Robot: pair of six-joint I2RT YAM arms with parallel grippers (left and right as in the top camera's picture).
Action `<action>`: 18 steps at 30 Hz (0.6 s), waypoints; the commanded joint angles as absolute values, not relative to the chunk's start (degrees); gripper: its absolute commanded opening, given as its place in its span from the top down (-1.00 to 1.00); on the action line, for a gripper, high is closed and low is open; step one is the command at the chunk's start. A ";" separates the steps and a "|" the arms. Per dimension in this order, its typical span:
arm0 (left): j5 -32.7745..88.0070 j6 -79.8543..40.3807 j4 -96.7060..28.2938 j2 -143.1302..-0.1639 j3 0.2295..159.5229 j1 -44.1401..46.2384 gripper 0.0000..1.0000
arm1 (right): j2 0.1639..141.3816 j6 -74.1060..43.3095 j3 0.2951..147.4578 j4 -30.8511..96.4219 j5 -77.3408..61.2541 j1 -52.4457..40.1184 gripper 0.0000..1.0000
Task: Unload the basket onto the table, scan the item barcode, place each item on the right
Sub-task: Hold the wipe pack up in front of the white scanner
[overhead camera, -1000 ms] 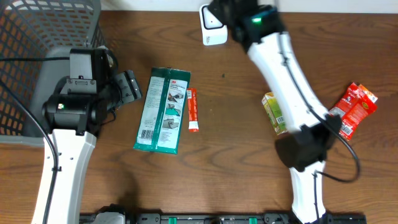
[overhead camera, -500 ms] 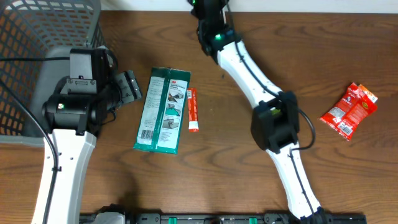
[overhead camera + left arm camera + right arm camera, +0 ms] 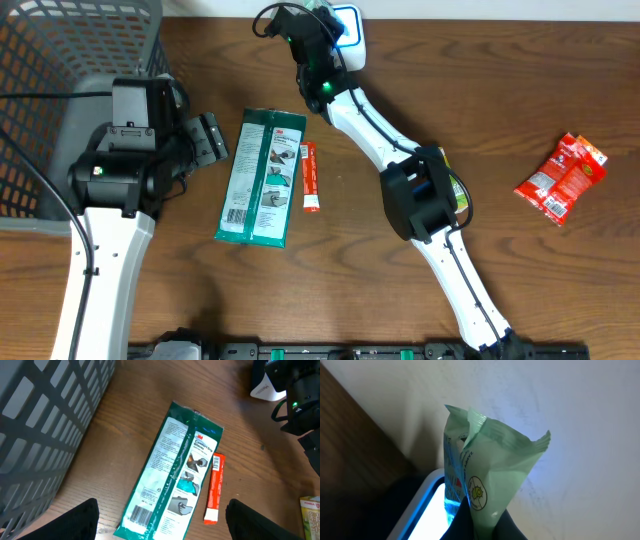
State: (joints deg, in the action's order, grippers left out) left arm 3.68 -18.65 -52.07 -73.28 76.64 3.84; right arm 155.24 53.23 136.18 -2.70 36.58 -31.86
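1. Nearest the robot's base: bare brown table [image 3: 340,285]. The left tool [image 3: 161,510] hangs over it with its jaws spread wide and nothing between them, beside the grey basket [image 3: 60,60].
2. Mid-table, lying flat: a green glove pack [image 3: 262,178] with a red stick sachet [image 3: 311,177] just beside it. Red packets [image 3: 560,178] lie well apart on the right side. None of them is being handled.
3. Far edge: the right arm stretches across the table to the scanner [image 3: 348,25], which stands against the wall [image 3: 570,410].
4. The right tool [image 3: 482,517] is closed tight on the bottom end of a pale green pouch [image 3: 490,470]. It holds the pouch upright just beside the scanner's blue-lit window. Blue light falls on the pouch's printed left face. Whether a barcode sits on that face is too blurred to tell.
5. Handling, judged:
   - The pouch looks light and is thin, soft film with a crimped top seal.
   - It will crumple and flop rather than hold its shape, and the film is likely slick.
   - A firm pinch low on the sealed end suits it, because that leaves the printed faces uncovered.
   - Creases or a sagging top could bend the code away from the window, so turn it slowly and keep the face flat toward the light.
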 commanded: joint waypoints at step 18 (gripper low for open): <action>3.36 -18.72 -52.05 -73.08 77.62 3.66 -0.64 | 146.93 48.03 137.14 5.65 40.07 -32.77 0.98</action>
State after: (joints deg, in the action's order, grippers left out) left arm 3.70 -18.65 -52.10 -73.28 76.64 3.86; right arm 154.63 52.62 136.18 2.48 39.40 -31.94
